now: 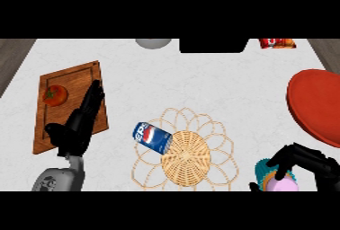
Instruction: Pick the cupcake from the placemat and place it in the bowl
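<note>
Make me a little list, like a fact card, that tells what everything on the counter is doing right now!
cupcake: pink top, blue wrapper, at the lower right, off the placemat
right hand: fingers curled round the cupcake
left hand: open, fingers straight, over the cutting board
placemat: woven, middle of the counter
soda can: blue, lying on the placemat's left part
bowl: red, at the right edge
cutting board: wooden, left side
tomato: on the cutting board

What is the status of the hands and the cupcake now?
Left hand open, resting over wooden board. Right hand curled round pink cupcake. Red bowl beyond, path unobstructed.
</note>
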Motion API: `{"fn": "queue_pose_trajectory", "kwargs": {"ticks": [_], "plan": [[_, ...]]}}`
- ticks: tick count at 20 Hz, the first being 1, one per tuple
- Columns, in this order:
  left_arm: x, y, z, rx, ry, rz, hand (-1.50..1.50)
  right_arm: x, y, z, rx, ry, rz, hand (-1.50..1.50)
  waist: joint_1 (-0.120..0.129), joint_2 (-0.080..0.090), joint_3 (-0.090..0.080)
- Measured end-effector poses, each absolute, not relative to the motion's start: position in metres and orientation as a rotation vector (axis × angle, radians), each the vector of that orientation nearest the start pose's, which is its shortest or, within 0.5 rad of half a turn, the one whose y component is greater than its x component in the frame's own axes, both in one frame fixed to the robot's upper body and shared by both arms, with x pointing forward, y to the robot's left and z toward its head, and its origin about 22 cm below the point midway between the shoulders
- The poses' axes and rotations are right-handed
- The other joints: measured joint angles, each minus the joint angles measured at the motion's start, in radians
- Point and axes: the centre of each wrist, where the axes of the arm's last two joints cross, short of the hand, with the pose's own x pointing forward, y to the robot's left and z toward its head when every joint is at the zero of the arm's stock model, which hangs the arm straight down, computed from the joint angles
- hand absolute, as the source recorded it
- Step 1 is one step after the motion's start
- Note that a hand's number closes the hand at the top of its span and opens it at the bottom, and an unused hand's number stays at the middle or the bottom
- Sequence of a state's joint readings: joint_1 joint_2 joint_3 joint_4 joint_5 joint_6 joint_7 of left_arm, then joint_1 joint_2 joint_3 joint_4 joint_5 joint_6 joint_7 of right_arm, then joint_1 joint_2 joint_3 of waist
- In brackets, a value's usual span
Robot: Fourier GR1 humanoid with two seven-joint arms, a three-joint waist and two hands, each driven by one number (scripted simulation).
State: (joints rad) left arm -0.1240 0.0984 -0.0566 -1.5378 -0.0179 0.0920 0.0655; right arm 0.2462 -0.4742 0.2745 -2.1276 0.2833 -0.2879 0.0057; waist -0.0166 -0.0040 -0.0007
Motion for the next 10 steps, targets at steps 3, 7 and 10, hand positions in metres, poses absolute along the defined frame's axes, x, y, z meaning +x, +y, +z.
{"fn": "queue_pose_trajectory", "kwargs": {"ticks": [3, 7, 10], "plan": [[0.271, 0.221, 0.025, 0.078, -1.591, -0.099, 0.00, 0.153, -0.248, 0.127, -0.559, -1.896, 0.488, 1.50, 0.002, 0.000, 0.000], [0.272, 0.219, 0.021, 0.077, -1.589, -0.110, 0.00, 0.154, -0.254, 0.167, -0.663, -1.867, 0.475, 1.50, 0.010, 0.002, -0.001], [0.277, 0.214, 0.030, 0.066, -1.590, -0.108, 0.00, 0.164, -0.257, 0.189, -0.720, -1.839, 0.455, 1.50, 0.015, 0.003, -0.001]]}}
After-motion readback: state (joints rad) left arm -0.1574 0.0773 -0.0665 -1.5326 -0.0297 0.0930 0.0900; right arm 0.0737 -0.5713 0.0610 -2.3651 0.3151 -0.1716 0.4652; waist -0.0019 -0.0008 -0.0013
